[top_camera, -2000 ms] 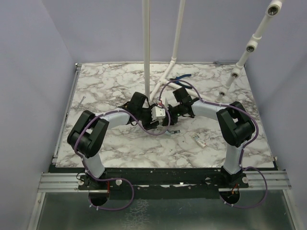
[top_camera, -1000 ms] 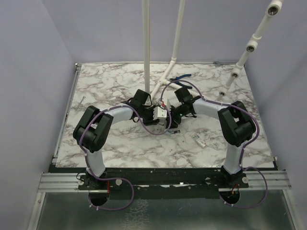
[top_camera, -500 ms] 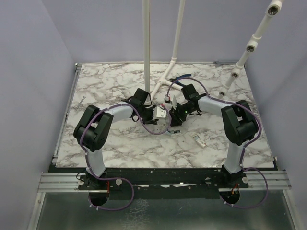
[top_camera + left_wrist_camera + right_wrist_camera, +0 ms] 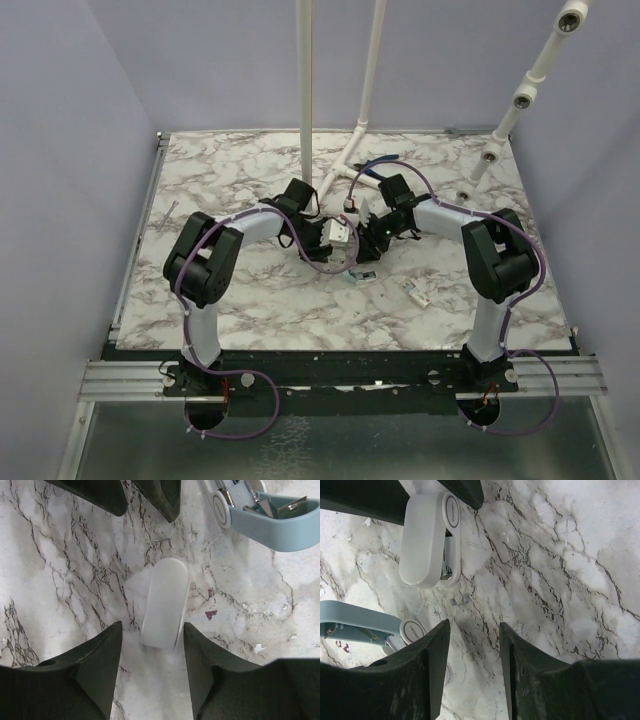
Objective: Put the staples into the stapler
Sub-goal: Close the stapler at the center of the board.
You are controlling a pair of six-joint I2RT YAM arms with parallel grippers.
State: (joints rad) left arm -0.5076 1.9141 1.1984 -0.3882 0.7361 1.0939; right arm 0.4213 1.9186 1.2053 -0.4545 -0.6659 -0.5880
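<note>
- Pale blue-green blocky stapler (image 4: pixel 285 530) lies hinged open, beyond the left gripper (image 4: pixel 151 626), to its right.
- That gripper's jaws stand apart, loosely straddling a white oblong plastic piece (image 4: pixel 165 595); its elbow has swung inward.
- The right gripper (image 4: pixel 475 625) gapes empty, having shifted sideways.

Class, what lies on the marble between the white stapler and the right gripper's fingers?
A small loose staple, seen in the right wrist view.

Overhead rear view of whole table (image 4: pixel 260 300), wrist views close, downward, both sharing stapler (image 4: pixel 280 525)
</note>
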